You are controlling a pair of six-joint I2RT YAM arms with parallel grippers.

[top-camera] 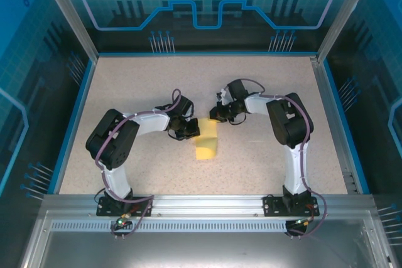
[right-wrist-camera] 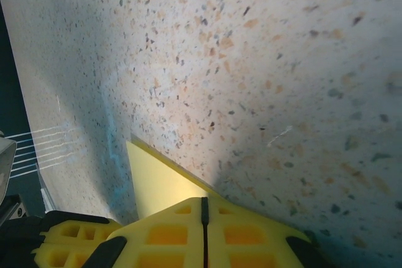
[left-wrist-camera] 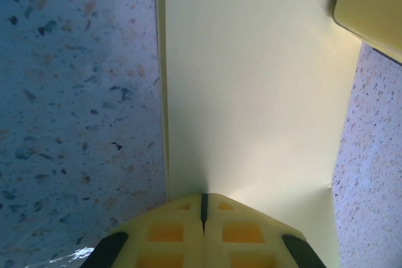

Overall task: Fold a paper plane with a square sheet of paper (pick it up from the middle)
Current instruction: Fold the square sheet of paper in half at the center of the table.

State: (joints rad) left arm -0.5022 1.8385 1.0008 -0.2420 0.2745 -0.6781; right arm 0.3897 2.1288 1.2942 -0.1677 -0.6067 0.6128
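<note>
Although apparently halved once, looks nowhere near a dart: square sheet of paper (top-camera: 206, 142) flat at table (top-camera: 125, 86) centre, clenched left gripper (left-wrist-camera: 203, 202) at its left edge, clenched right gripper (right-wrist-camera: 203, 205) by far corner; nose, wing folds remaining.

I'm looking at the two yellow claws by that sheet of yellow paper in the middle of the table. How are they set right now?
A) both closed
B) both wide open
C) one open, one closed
A: in the wrist views the two halves of the left claw and of the right claw meet along a thin seam with no gap, right at the paper.
</note>
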